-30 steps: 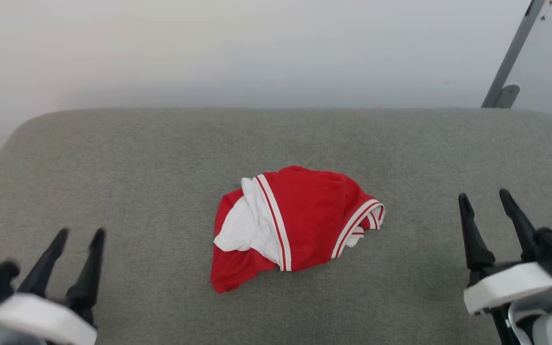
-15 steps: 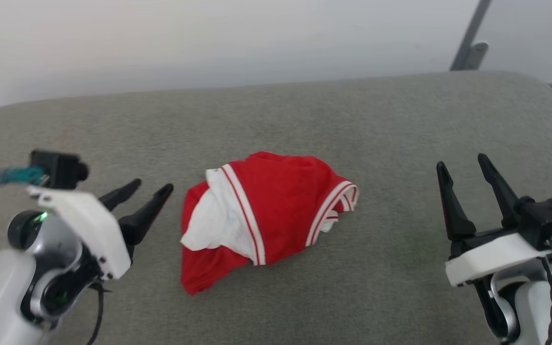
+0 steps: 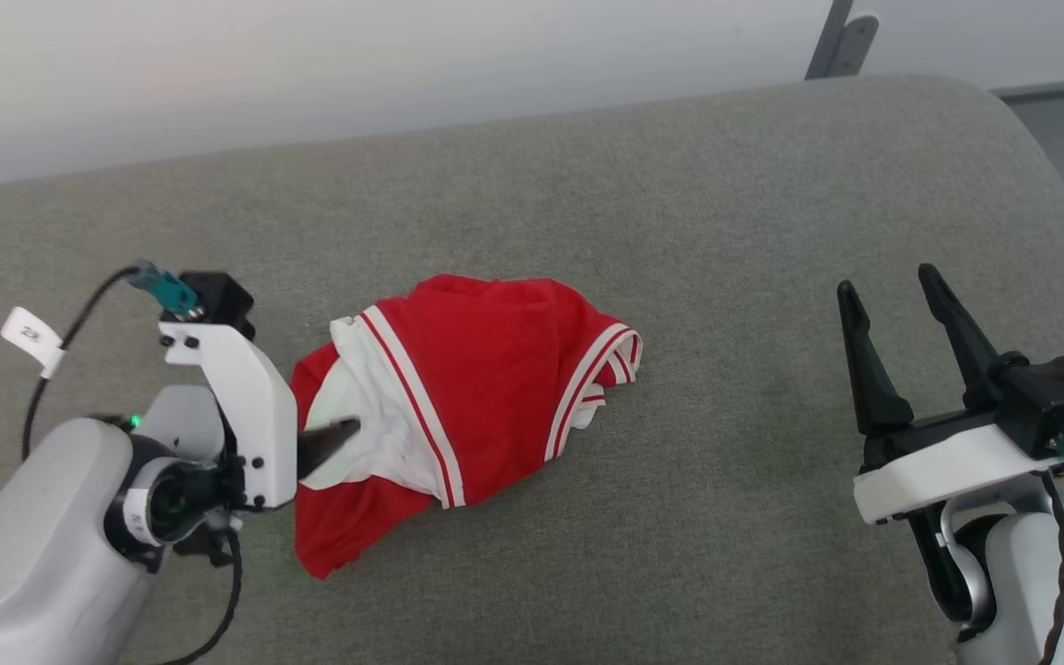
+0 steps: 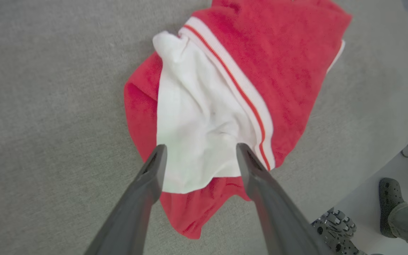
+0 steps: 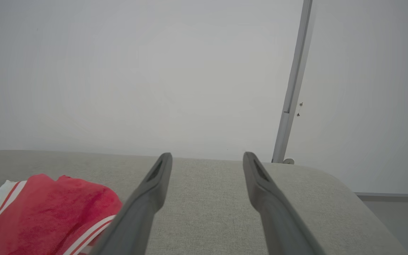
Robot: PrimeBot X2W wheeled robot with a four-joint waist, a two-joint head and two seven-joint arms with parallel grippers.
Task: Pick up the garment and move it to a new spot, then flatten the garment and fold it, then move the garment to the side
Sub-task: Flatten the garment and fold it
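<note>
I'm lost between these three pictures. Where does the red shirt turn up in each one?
Head view: the garment lies slightly left of centre.
Left wrist view: the garment spans middle to top, just beyond the left gripper.
Right wrist view: the garment sits in the bottom left corner.
Shared landmark: the grey cushion beneath it, in all three.

Left of head view: white tag (image 3: 30,334) on cable (image 3: 89,300), two dark characters, too small to read. Nothing else legible.
</note>
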